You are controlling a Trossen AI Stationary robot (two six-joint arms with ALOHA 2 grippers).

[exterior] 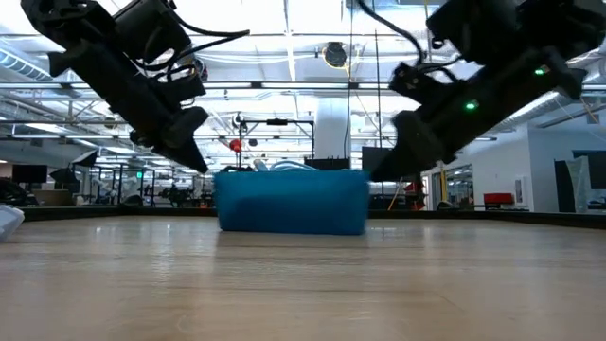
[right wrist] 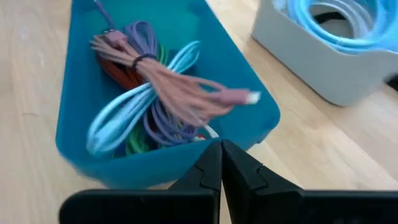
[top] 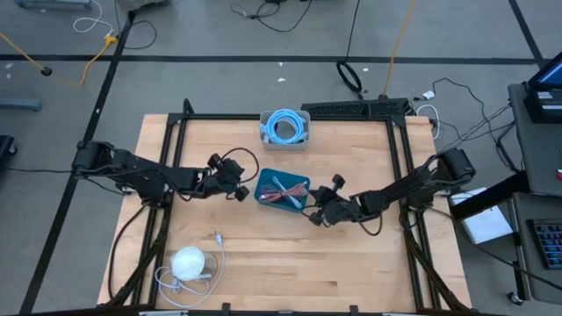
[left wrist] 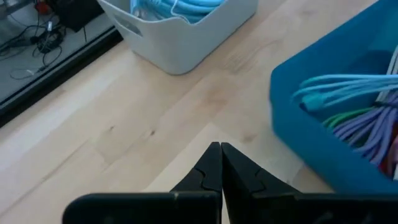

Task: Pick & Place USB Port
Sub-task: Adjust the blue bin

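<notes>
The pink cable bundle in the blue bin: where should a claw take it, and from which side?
Probably at the middle of the coiled pink cable bundle, near the dark tie cinching it. It lies on top of the other cables in the blue plastic bin, whose walls block the sides, so come straight down from above. The right claw, shut at the bin's edge, is close and must open first.

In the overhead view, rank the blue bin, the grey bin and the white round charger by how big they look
1. Blue bin, largest.
2. Grey bin, only slightly smaller, so this call is close.
3. White round charger, smallest, not counting its trailing cable.
</notes>
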